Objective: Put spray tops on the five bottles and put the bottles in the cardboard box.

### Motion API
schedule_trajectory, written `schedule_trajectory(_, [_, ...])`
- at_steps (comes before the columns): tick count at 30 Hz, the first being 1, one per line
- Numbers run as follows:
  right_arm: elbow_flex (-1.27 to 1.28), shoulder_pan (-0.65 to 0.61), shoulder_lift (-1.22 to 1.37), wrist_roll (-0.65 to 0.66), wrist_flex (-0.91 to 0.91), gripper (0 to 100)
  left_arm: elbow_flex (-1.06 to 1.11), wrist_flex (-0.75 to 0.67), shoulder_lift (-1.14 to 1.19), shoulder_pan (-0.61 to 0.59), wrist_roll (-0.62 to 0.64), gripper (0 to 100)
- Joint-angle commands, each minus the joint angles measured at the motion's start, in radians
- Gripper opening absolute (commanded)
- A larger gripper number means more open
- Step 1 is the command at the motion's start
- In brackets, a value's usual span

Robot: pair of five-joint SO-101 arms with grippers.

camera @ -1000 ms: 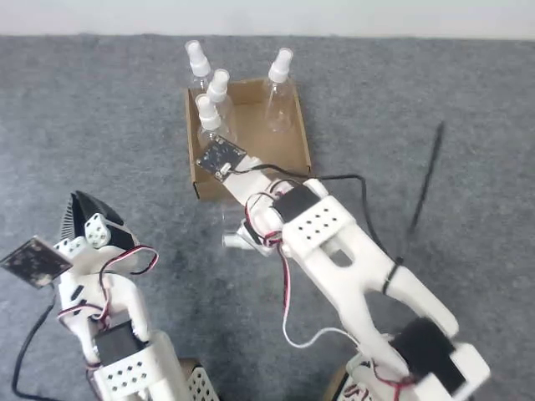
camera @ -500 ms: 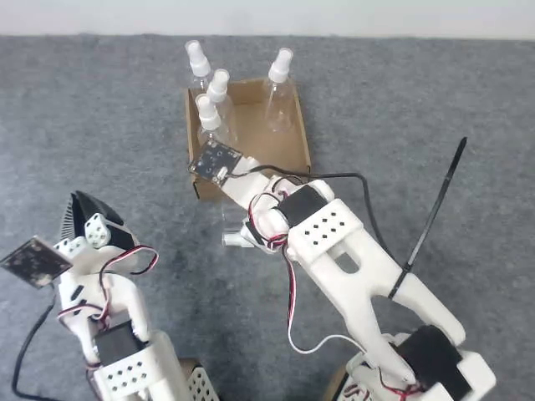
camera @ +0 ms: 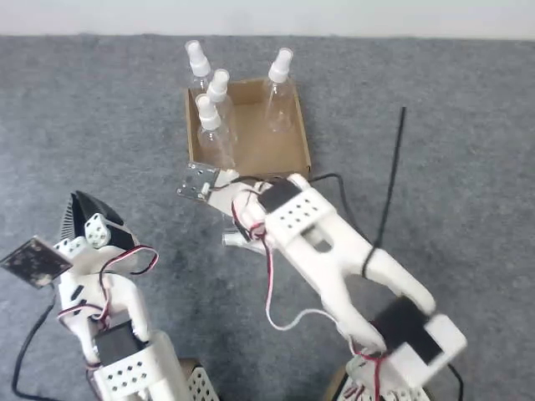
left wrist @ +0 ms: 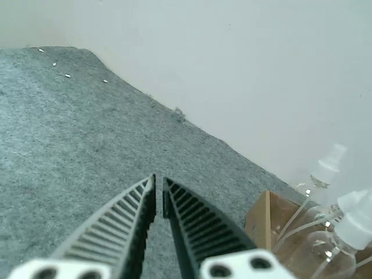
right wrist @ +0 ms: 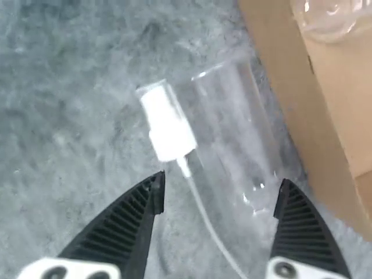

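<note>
Our right claw [right wrist: 221, 181] gapes empty above the bottle [right wrist: 232, 119] lying beside the cardboard box [right wrist: 293, 99] wall. Our left claw [left wrist: 158, 185] is pinched together, empty.

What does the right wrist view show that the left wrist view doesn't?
Right wrist view: a loose spray top and a clear bottle lying on the carpet, ahead of an open tool. Left wrist view: a shut tool, a pale wall and upright capped bottles. Both: the cardboard box and that carpet.
</note>
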Motion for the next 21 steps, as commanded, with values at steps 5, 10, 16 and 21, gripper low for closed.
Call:
schedule_trajectory(5, [-0.169,-0.005,0.153,0.012,0.008,27.0,-0.015,0.003,-0.003,-0.006,0.005,2])
schedule_trajectory(10, [-0.193,-0.005,0.222,0.012,0.008,21.6,-0.015,0.005,-0.003,-0.006,0.005,2])
schedule_trajectory(16, [-0.193,-0.005,0.225,0.014,0.007,5.4,-0.015,0.005,-0.003,-0.006,0.005,2])
schedule_trajectory(21, [-0.190,-0.005,0.200,0.006,0.010,4.9,-0.015,0.005,-0.002,-0.006,0.005,2])
